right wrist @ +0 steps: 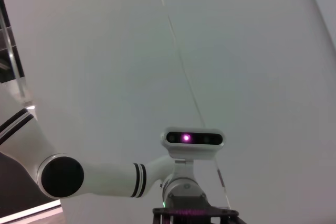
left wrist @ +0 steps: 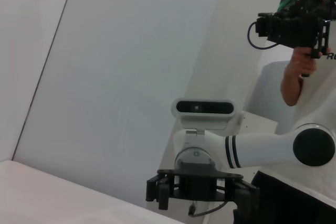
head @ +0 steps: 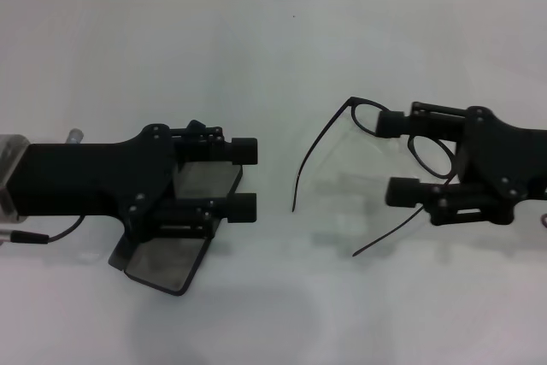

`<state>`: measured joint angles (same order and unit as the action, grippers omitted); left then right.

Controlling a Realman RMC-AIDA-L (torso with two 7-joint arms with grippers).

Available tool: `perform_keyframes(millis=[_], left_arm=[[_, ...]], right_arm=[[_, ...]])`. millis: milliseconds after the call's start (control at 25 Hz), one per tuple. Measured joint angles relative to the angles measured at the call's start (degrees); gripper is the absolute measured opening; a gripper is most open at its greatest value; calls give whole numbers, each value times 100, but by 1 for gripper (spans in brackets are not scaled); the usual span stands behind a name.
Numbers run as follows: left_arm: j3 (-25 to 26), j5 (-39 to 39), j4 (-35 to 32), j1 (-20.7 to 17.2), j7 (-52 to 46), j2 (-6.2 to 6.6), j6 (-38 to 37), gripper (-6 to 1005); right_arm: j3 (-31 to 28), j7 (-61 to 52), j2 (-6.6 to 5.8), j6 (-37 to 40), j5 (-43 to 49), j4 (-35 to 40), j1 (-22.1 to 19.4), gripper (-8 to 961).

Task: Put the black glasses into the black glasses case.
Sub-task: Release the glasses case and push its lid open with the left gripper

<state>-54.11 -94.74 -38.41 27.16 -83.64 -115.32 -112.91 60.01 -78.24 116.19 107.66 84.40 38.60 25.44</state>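
On my head view the black glasses case (head: 175, 245) lay on the surface (head: 273, 57) at the left, mostly beneath the left gripper (head: 246, 179), which pointed toward the middle. The black glasses (head: 376, 156) sat at the right, well apart from the case, their front beneath the right gripper (head: 395, 157), the temple arms reaching toward me.
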Motion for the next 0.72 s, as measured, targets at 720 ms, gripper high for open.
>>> perform_keyframes(millis=[720], left_arm=[[218,-47,-661,-21,-948,-138,293,701]], right_arm=[[110,63,-39,-269,-70,-12,-26,830]])
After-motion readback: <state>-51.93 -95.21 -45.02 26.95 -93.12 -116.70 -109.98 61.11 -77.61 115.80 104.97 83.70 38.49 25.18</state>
